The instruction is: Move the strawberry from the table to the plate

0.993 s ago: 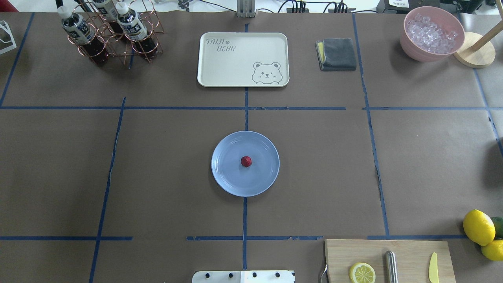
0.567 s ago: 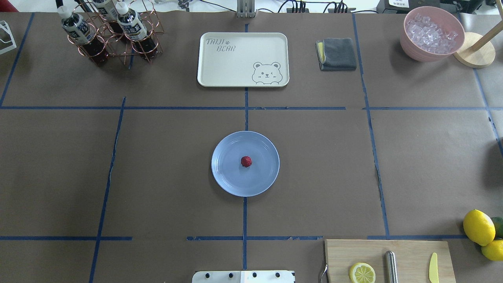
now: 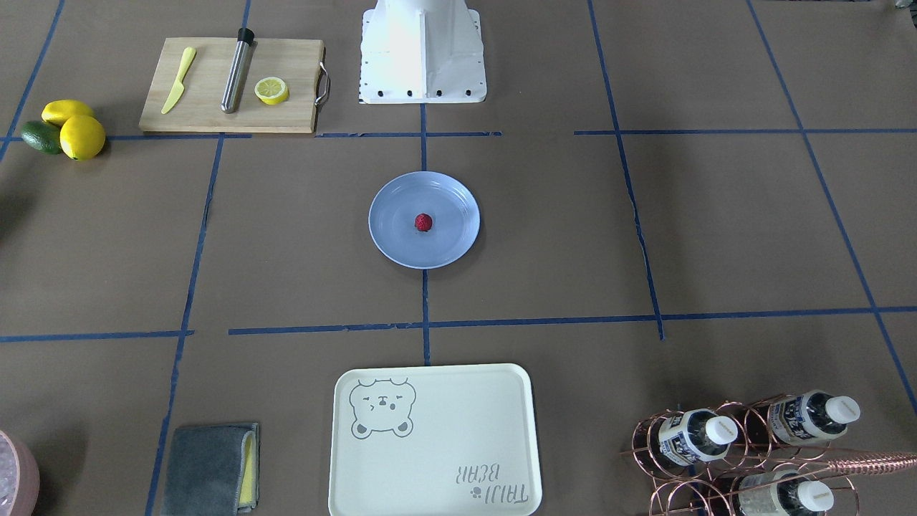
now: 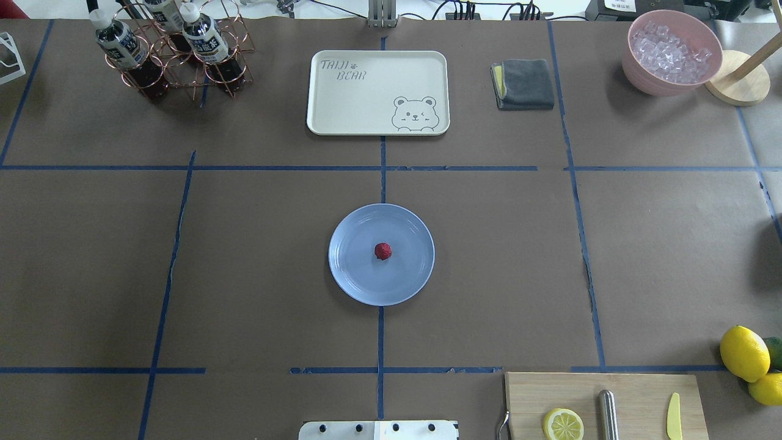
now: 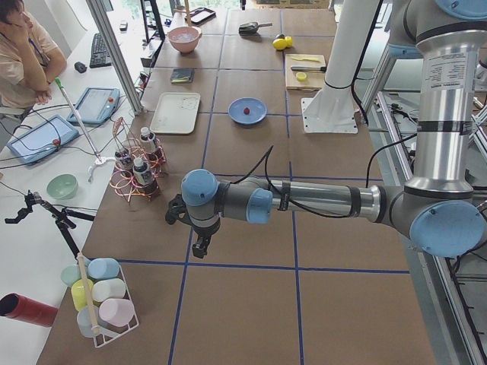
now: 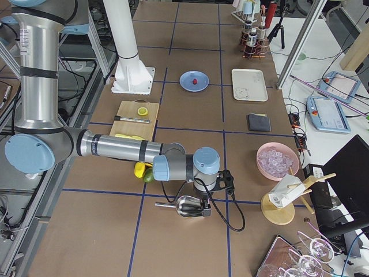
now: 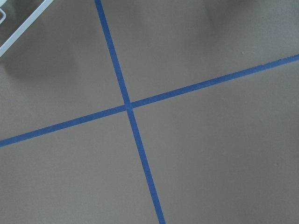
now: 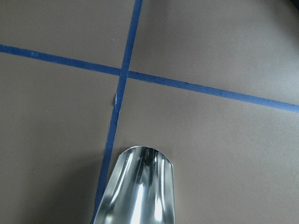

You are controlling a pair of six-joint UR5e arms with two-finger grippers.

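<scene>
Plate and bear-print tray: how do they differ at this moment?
The plate is round and light blue; the tray is rectangular and cream. The plate holds the strawberry; the tray holds nothing. The tray bears a bear print; the plate is plain. Both lie flat on the table.

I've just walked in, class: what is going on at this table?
The strawberry lies in the middle of the blue plate, with nothing holding it. Both arms are away at the ends of the table: the left arm over bare paper near a bottle rack, the right arm above a metal scoop. The job looks done.
</scene>
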